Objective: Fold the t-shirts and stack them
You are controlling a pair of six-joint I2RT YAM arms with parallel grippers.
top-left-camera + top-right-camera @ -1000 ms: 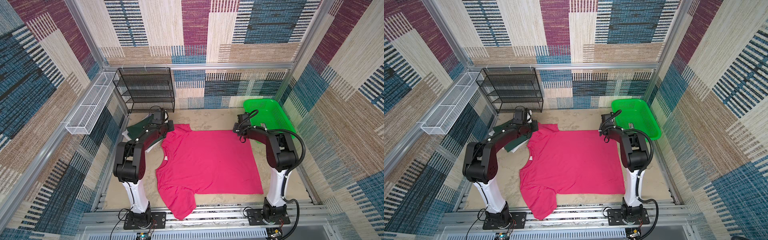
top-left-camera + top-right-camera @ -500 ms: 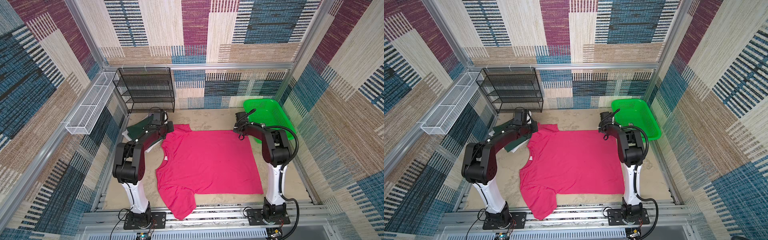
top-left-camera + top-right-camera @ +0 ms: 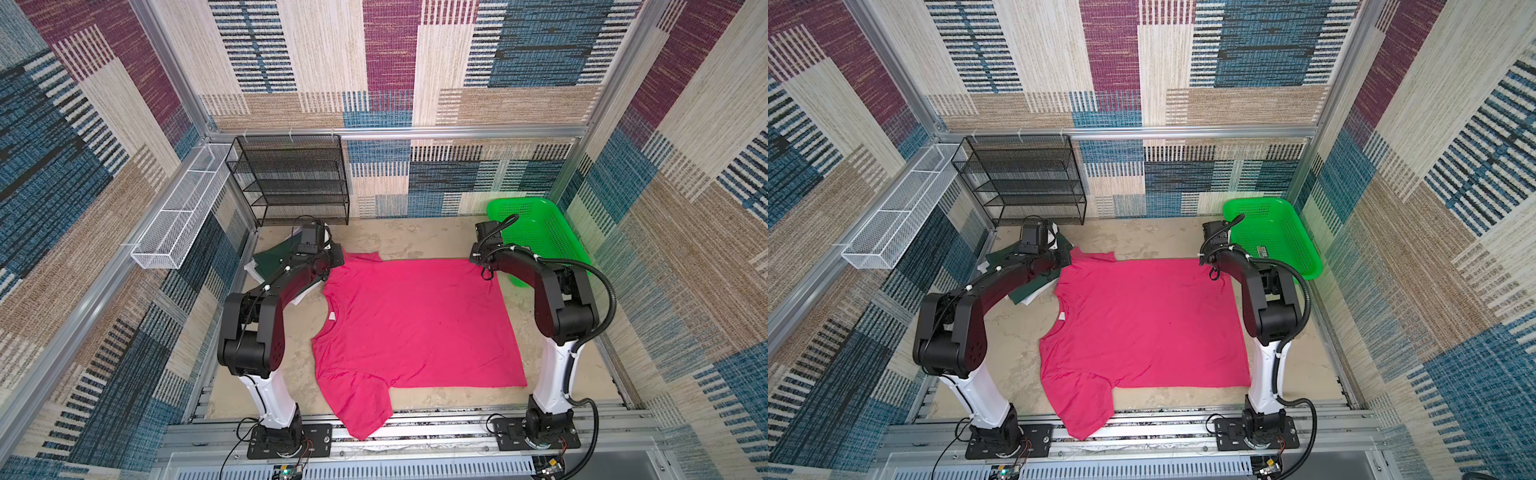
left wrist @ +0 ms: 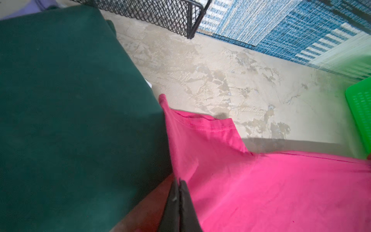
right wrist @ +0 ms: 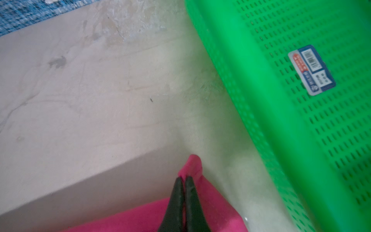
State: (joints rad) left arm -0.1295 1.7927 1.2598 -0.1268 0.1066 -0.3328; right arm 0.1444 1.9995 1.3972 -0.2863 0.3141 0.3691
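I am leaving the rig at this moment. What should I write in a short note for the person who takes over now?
Left gripper: shut on the pink t-shirt near its far sleeve.
Right gripper: shut on its far hem corner.
It lies spread flat on the table; the dark green t-shirt lies at far left.
Done: spreading, both grips.
Left: every fold, then stacking.

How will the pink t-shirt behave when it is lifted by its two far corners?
Probably floppy: the pink t-shirt lies flat, and its corner bunches in the shut right end effector. It would likely sag between that grip and the left end effector. The near sleeve overlaps the front rail and may drag.
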